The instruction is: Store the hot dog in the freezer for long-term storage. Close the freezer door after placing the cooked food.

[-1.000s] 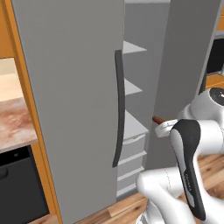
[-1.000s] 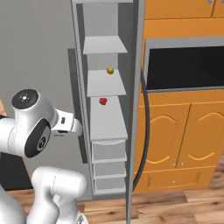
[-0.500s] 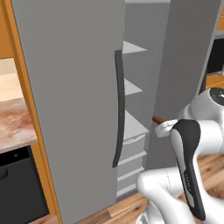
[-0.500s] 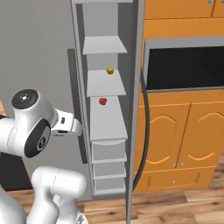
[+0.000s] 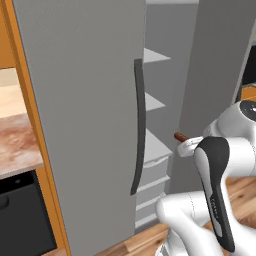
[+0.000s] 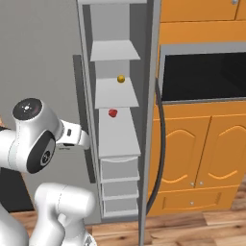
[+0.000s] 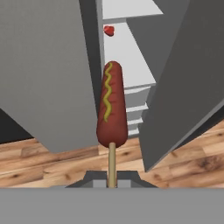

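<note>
Two tall flat-grey doors belong to the freezer (image 6: 115, 125), whose white interior runs down the centre of the right base view over a brown wood-plank floor (image 6: 202, 228). Orange wooden cabinets (image 6: 202, 144) with a black oven recess fill the right of that frame; a mottled stone bench (image 5: 17, 145) sits at the left edge of the left base view. The narrower grey freezer door (image 7: 183, 83) stands swung open at the right of the hand view. Inside are three white shelves above three white drawers. One small yellow ball (image 6: 121, 79) lies on the middle shelf and one small red lump (image 6: 113, 113) on the one below. One reddish-brown hot dog (image 7: 112, 105) on a pale stick, striped with mustard, points at the compartment, outside it. The tool (image 7: 112, 180) is pressed together, pinching the stick.
</note>
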